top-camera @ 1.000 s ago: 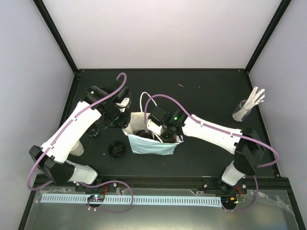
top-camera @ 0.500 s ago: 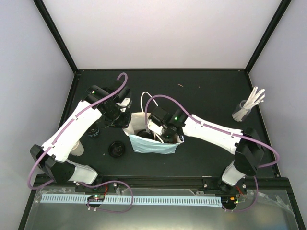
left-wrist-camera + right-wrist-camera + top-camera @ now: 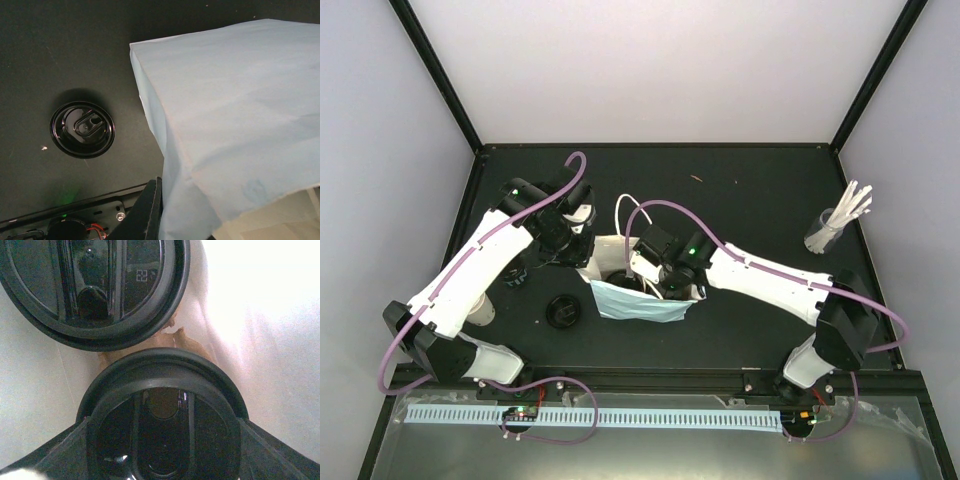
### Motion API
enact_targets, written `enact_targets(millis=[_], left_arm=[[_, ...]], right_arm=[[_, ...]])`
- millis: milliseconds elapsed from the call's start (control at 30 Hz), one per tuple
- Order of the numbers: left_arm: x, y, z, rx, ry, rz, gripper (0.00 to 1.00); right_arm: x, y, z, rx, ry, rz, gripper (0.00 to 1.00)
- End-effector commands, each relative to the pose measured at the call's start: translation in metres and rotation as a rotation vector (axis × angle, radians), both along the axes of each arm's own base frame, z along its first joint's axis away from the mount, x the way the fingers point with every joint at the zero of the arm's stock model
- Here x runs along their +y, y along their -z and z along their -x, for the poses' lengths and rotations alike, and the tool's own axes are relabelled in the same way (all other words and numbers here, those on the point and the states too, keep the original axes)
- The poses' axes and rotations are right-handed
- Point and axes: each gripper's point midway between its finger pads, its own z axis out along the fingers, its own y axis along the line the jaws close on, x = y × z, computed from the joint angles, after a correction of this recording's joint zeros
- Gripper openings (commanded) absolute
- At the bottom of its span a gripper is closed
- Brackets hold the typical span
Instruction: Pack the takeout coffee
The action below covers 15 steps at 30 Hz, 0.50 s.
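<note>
The end effector (image 3: 162, 455) flanked the near lid (image 3: 162, 437), both fingers (image 3: 52, 455) touching its rim. Beyond lay a second lid (image 3: 95, 285), brown carrier (image 3: 172, 337) showing between them, pale bag wall (image 3: 260, 305) around.

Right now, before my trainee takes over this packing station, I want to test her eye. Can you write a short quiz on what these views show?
1. True or false: a loose black lid lies on the table, outside the light-blue paper bag.
2. Where is the right gripper?
A. down inside the bag
B. over the loose lid
C. pulled back near its base
3. Fill in: the right wrist view shows ___ black-lidded cups.

Key: 1 true; 2 A; 3 two.
</note>
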Motion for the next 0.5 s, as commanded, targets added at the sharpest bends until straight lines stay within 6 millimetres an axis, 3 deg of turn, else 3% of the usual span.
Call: enact_targets(millis=[0, 467], left_arm=[[0.010, -0.006, 0.001, -0.005, -0.003, -0.032, 0.02], [0.009, -0.004, 0.001, 0.002, 0.000, -0.030, 0.02]], right_arm=[[-0.080, 0.063, 0.029, 0.135, -0.008, 0.379, 0.42], [-0.090, 0.076, 0.034, 0.162, -0.001, 0.427, 0.42]])
